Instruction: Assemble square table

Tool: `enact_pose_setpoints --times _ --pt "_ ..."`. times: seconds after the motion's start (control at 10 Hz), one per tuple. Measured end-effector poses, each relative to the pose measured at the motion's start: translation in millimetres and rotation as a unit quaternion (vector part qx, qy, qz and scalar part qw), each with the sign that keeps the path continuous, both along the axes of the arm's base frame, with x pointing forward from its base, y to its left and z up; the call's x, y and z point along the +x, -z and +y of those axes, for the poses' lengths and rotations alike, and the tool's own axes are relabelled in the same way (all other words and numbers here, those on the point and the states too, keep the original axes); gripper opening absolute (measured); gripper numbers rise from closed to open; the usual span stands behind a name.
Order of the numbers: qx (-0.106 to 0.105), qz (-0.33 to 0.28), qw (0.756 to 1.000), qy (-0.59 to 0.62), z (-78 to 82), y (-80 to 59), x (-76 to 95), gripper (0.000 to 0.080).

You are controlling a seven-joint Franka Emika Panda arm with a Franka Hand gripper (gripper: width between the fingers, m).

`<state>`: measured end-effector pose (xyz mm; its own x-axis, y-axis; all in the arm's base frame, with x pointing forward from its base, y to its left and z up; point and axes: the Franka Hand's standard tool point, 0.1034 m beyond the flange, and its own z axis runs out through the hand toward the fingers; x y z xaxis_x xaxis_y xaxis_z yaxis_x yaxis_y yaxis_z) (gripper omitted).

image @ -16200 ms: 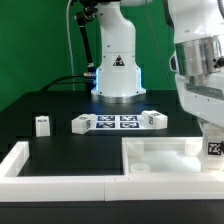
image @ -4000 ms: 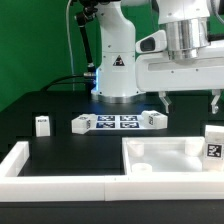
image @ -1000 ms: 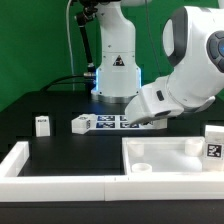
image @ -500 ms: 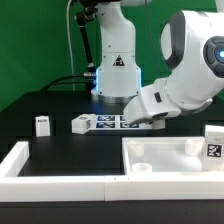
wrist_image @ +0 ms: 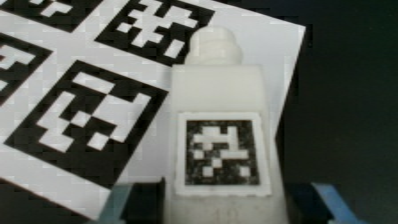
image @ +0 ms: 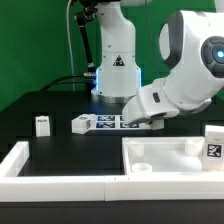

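– Jaws: how do they stand?
– Closed on a leg. The gripper (wrist_image: 224, 208) straddles a white leg (wrist_image: 217, 110) that lies flat, with a blue pad (wrist_image: 128, 205) on either flank. The leg is clamped between them.
– Where does that leg rest?
– Mid-desk, partly on the marker board (wrist_image: 80, 85), tag facing up.
– Arm's pose?
– Folded low, wrist tipped down over the board's end on the exterior view's right.
– And the other parts?
– The tray-like top (image: 165, 147) sits at the desk's front edge, toward the exterior view's right corner. A second leg (image: 82, 123) lies just beside the board's other end, and a third leg (image: 42, 124) lies further toward the exterior view's left.
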<state>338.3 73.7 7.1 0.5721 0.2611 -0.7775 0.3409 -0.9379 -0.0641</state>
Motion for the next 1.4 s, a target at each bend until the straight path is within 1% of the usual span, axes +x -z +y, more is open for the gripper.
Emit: enact_pose_setpoints --times 0.1,0.2,0.3,0.4,0.6,0.7,0.8,0.9,1.0,1.1,1.2,1.3,1.4 --pt "0.0 0.0 1.0 0.001 -0.5 0.0 0.2 0.0289" --pt "0.005 0.003 1.0 -0.001 -2.3 -5.3 4.6 0.0289" --pt "0.018 -0.005 1.0 0.001 -5.9 -29.2 30.9 0.0291" --pt "0.027 -0.033 0.999 0.012 -13.5 -54.9 59.7 0.0291" --pt "0.041 -0.044 0.998 0.016 -30.7 -89.6 81.6 0.0291" --pt "0.037 -0.04 0.998 0.022 -38.4 -89.6 79.2 0.0291" --pt "0.04 -0.055 0.997 0.021 -37.3 -84.8 82.8 0.0291" --pt "0.05 -0.101 0.993 0.019 -37.8 -83.7 90.6 0.0291" --pt "0.058 -0.132 0.989 0.02 -39.3 -85.6 89.3 0.0291" --pt "0.063 -0.154 0.986 0.02 -39.4 -86.9 94.0 0.0291" --pt "0.069 -0.182 0.981 0.026 -37.9 -93.7 113.5 0.0291" --pt "0.074 -0.208 0.975 0.034 -39.7 -104.4 136.8 0.0291" --pt "0.08 -0.251 0.964 0.042 -44.0 -114.7 162.1 0.0291"
